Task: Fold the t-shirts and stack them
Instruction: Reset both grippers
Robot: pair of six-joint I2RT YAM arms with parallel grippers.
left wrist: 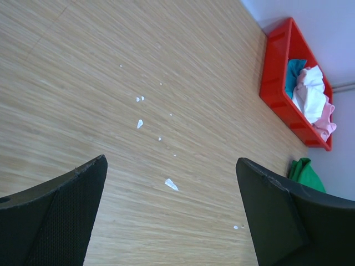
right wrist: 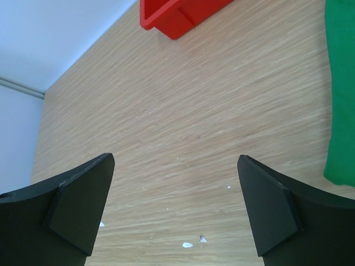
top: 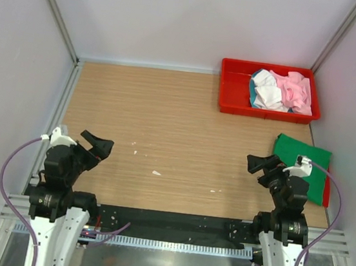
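The wooden table (top: 179, 126) carries a red tray (top: 232, 91) in its far right corner, long side along the far edge. Crumpled in the tray's right half are three shirts: a white one (top: 267, 95), a pink one (top: 298, 89) and a teal one (top: 253, 90) peeping out at the left. They are too bunched to give any axis.

A green shirt (top: 304, 165) lies folded flat against the right edge, its long axis running far to near and slightly skewed. Its collar end cannot be told. A red strip (top: 327, 190) shows under its right side.

The left gripper (top: 101, 146) hangs over the near left corner and the right gripper (top: 257, 163) over the near right, beside the green shirt. Both have fingers spread wide with nothing between them.

White scraps (top: 156, 172) dot the middle. No writing is legible.
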